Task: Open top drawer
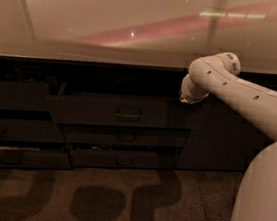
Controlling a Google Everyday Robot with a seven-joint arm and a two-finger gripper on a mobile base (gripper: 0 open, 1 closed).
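The top drawer (93, 111) is the widest dark front below the counter, with a small rectangular pull handle (129, 114) at its middle. Its front seems to stand a little forward of the fronts under it, with a dark gap above. My white arm (241, 97) comes in from the right and bends down at the counter edge. My gripper (177, 105) hangs from the wrist (188, 94) in the shadow at the drawer's upper right corner, to the right of the handle. Its shape is lost in the dark.
A glossy pale countertop (138, 27) overhangs the drawers. Two shallower drawer fronts (125, 137) (122, 159) sit below the top one, with more drawers at the left (15, 130). A plain dark cabinet door (220, 142) is at the right. My white base (263, 198) fills the lower right.
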